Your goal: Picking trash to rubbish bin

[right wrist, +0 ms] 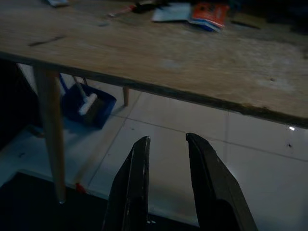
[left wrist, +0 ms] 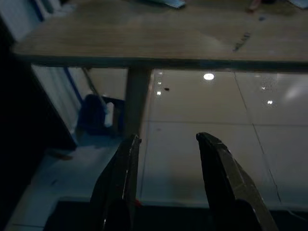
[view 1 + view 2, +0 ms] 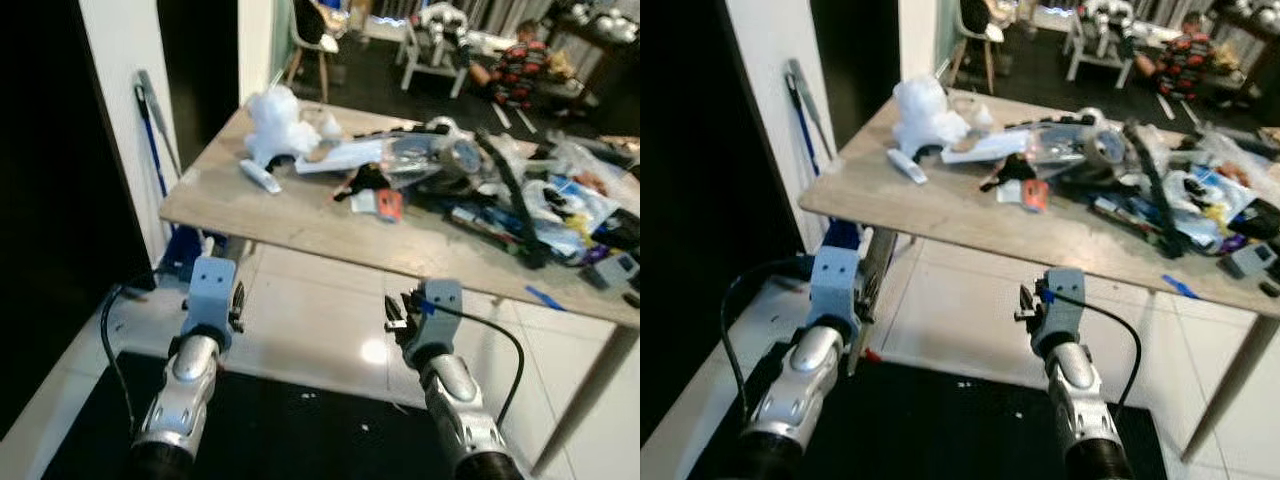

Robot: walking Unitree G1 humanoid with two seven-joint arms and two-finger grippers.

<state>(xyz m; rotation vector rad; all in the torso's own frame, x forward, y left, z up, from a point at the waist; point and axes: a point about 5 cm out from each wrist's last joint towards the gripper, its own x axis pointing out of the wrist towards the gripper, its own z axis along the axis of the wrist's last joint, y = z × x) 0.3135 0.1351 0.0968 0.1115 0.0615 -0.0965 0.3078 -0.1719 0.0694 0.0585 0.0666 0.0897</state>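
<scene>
Your trash sits on the wooden table (image 3: 300,225) ahead: a white crumpled wad (image 3: 278,122) near its far-left corner at about 11 o'clock, and a small orange wrapper (image 3: 388,203) at 12 o'clock. Both will likely be light, soft and crushable, so pinch the wad through its bulk, the wrapper by an edge. Your left gripper (image 2: 166,144) and right gripper (image 1: 167,140) hang below the table edge, fingers apart and holding nothing.

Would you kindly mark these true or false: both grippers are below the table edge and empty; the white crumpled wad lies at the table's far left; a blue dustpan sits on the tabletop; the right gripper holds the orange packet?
1. True: the left gripper and right gripper hang open, empty, below the table edge.
2. True: the white crumpled wad lies far left.
3. False: the blue dustpan sits on the floor beneath.
4. False: the orange packet lies on the tabletop.
</scene>
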